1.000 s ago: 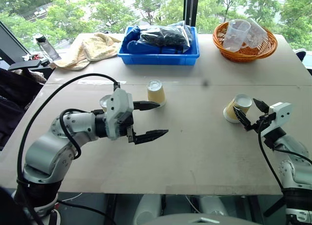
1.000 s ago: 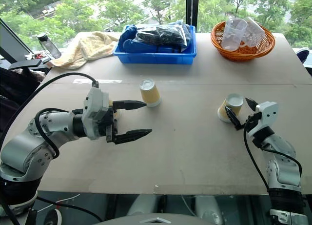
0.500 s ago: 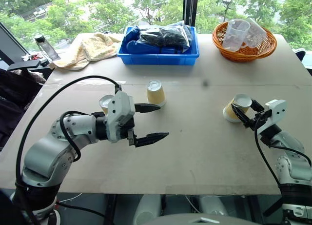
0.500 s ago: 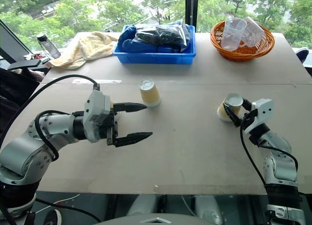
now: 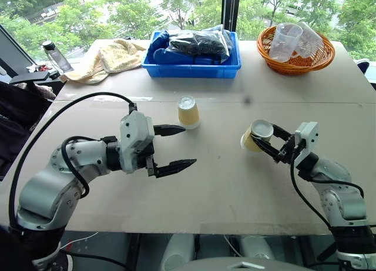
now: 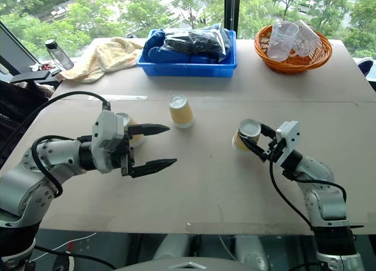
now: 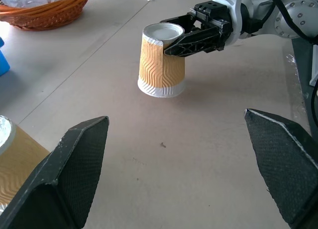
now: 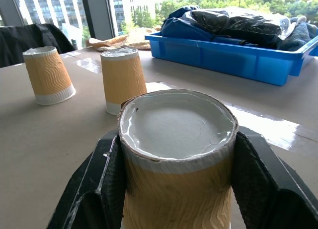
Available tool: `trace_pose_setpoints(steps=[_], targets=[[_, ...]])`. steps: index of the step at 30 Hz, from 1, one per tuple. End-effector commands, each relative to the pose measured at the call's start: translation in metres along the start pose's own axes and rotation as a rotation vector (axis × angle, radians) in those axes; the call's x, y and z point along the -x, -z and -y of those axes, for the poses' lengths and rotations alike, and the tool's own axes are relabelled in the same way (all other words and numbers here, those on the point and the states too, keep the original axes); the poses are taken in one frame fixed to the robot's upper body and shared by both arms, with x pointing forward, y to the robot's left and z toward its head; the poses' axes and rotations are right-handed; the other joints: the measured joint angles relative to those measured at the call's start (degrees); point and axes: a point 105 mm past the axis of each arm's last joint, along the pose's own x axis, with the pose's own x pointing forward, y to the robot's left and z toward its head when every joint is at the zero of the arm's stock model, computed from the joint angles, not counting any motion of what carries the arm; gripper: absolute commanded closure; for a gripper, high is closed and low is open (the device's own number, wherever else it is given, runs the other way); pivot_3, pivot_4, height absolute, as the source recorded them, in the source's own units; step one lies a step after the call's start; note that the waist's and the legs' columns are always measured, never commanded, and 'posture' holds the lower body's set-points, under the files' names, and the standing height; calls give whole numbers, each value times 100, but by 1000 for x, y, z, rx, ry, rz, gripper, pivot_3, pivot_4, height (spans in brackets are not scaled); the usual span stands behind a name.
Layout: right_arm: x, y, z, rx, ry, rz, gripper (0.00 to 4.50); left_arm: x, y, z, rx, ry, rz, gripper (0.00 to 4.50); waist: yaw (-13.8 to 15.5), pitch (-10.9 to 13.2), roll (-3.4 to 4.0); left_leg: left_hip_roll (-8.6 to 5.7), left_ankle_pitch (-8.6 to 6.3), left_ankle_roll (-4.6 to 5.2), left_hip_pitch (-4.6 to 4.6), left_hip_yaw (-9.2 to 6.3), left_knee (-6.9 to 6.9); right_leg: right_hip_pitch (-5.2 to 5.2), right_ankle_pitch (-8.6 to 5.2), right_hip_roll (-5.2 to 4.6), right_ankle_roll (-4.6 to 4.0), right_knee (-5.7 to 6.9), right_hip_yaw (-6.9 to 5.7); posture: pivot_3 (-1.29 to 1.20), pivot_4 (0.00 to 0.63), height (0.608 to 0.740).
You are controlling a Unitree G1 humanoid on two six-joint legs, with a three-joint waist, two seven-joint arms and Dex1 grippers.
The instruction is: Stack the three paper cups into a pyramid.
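Since the earlier frame, the right gripper [image 5: 271, 143] has closed on a paper cup [image 5: 255, 134] and carried it leftward toward mid-table. Left gripper [image 5: 173, 146]: jaws wide apart, empty, partly hiding a second cup [image 6: 130, 130]. Third cup [image 5: 187, 111] stands inverted beyond it. Bare table [image 5: 217, 183] lies between the grippers.

Along the far edge of your pale grey table [image 5: 235, 183] you have a blue plastic bin [image 5: 194, 64] of dark bagged items, an orange wicker basket [image 5: 295, 60] holding clear plastic cups [image 5: 286, 40], a crumpled cream towel [image 5: 106, 58], and a clear water bottle [image 5: 54, 55].
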Motion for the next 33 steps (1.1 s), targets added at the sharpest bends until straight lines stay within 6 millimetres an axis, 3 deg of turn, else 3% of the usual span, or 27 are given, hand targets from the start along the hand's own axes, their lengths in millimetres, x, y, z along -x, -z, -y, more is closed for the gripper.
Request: trace_pose_setpoints(steps=[1, 6, 14, 15, 16, 18, 23, 25, 29, 33], targets=[[16, -13, -8, 68, -86, 6, 2384, 5, -7, -1, -40, -12, 7, 0, -2, 3, -4, 0, 0, 0, -1, 0, 0, 0, 0, 0, 0, -1, -1, 0, 150, 740], [25, -7, -22, 39, -146, -13, 2384, 6, -6, -1, -38, -2, 5, 0, -42, 6, -8, 2, -3, 4, 1, -1, -2, 0, 0, 3, 0, 2, 2, 0, 150, 740], [26, 6, -14, 36, -80, -43, 2384, 6, -4, -1, -36, 15, -8, 0, -21, 10, -13, 2, 0, 0, 2, 0, 2, 0, 0, 3, 0, 5, 1, 0, 150, 740], [26, 6, -15, 29, -83, -41, 1356, 6, -5, -1, -35, 14, -6, 0, -20, 11, -14, 2, 0, 0, 2, -1, 2, 0, 0, 3, 0, 5, 1, 0, 150, 740], [27, 5, -16, 34, -84, -38, 1080, 6, -5, -1, -34, 14, -5, 0, -20, 11, -14, 2, 0, 0, 1, -1, 1, 0, 0, 3, 0, 4, 1, 0, 150, 740], [28, 2, -17, 32, -86, -29, 82, 6, -5, -1, -30, 12, -2, 0, -20, 11, -14, 2, 0, 0, 1, 0, 1, 0, 0, 2, 0, 3, 1, 0, 150, 740], [35, -6, -21, 28, -128, -43, 32, 4, -10, -4, 9, -25, 65, 0, -15, 11, -14, 2, 0, 1, 1, -1, 2, 0, 0, 2, 0, 4, 1, 0, 150, 740], [39, -20, -17, 24, -125, -25, 32, 6, -15, -14, 58, -99, 149, 0, -14, 14, -16, 2, -1, 1, 0, -1, 2, 0, 0, 1, 0, 4, 1, 0, 150, 740], [44, -43, -20, 16, -155, -30, 32, -4, 10, -33, 94, -280, 88, 0, -6, 16, -27, 1, -7, 12, 1, -3, 6, 3, 1, 1, 1, 5, -1, 0, 150, 740], [35, -60, -15, 47, -110, 14, 32, -23, 18, -65, 113, -534, 137, 0, 8, 19, -36, 2, -7, 13, 3, -7, 8, 6, 1, 4, 1, 8, -2, 0, 150, 740]])
